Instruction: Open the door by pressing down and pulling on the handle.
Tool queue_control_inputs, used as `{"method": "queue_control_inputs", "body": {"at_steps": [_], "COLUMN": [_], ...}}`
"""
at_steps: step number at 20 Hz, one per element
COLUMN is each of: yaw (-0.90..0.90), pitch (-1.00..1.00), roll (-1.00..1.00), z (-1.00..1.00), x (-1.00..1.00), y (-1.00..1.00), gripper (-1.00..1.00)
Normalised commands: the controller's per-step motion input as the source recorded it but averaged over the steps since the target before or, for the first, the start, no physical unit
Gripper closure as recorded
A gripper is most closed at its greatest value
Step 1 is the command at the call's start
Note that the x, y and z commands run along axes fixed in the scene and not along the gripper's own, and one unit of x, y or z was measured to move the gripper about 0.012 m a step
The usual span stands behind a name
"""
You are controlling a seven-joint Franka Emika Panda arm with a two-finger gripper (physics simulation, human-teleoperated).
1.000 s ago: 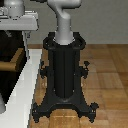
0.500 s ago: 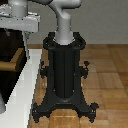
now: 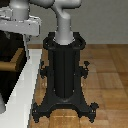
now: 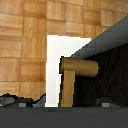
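- At the exterior view's left edge, the door (image 3: 11,47) shows as a dark panel inside a white frame (image 3: 25,95), partly hidden behind the arm's wrist block.
- From that panel the handle (image 3: 10,64) sticks out, a tan wooden lever; only its tip and a short run of bar are visible from this side.
- Seen from the wrist, the handle (image 4: 79,67) is much plainer: a round bar lying across the dark door (image 4: 107,75), with a second tan piece running off at a right angle from one end.
- Judged by its look, the lever is rigid, smooth and round, so a loose hold could slide along it; the push is best applied near the free end, away from the pivot, where leverage is greatest.
- The door itself looks like a stiff, heavy slab on hinges, so the pull should follow its arc, not a straight line.
- Only dark tips of the gripper (image 4: 60,102) appear in the wrist picture, on either side of the handle's upright piece.
- How wide the jaws stand I cannot tell, nor whether they touch the wood; nothing seems clamped.
- Behind, the black robot pedestal (image 3: 64,75) stands on the wooden floor (image 3: 107,75).
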Motion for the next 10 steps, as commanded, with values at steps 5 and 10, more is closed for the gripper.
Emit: {"method": "queue_control_inputs", "body": {"at_steps": [5,10], "yaw": [0.00,0.00], "pitch": [0.00,0.00], "roll": [0.00,0.00], "z": [-0.20,-0.40], "x": [0.00,0.00], "y": [-0.20,-0.20], "gripper": [-1.00,-1.00]}}
